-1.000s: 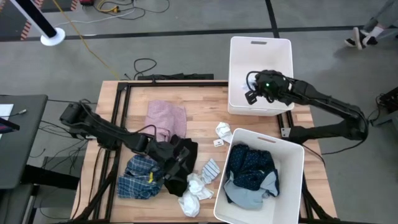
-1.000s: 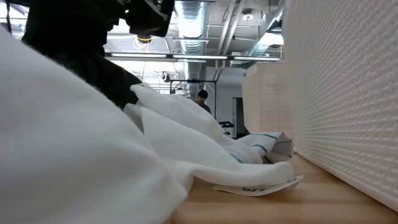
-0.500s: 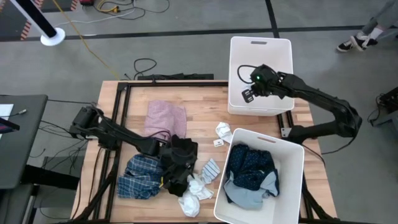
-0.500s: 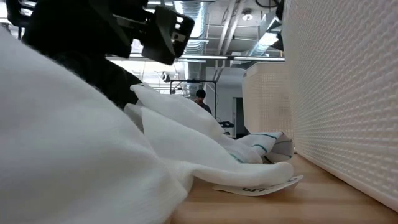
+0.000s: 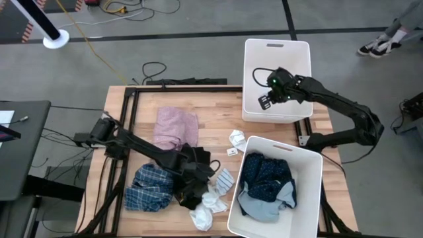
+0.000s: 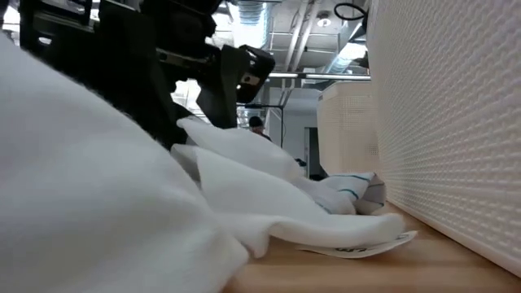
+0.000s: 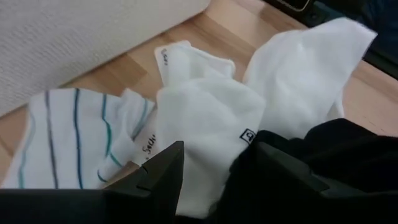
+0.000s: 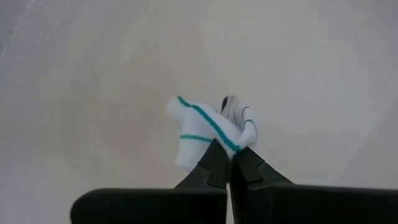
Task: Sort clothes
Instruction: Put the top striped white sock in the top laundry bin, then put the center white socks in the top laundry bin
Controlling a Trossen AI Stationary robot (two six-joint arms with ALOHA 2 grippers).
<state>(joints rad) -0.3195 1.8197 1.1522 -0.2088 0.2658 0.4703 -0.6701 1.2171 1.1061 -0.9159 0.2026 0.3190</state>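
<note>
Left hand (image 5: 196, 173) half buried in crumpled black garment (image 5: 192, 162) on wooden bench (image 5: 218, 122), fingers (image 7: 158, 171) parted over white socks (image 7: 205, 121), grip unclear, right hand (image 8: 230, 163) pressed together, pinching small white teal-striped sock (image 8: 208, 127) over far white plastic bin (image 5: 277, 49).

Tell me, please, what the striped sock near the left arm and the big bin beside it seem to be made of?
Striped sock: soft knitted fabric, probably cotton; matte, creased, with thin woven blue and green lines. Bin: likely hard white plastic; its flat, stiff wall carries a regular pattern of small dimples.
</note>
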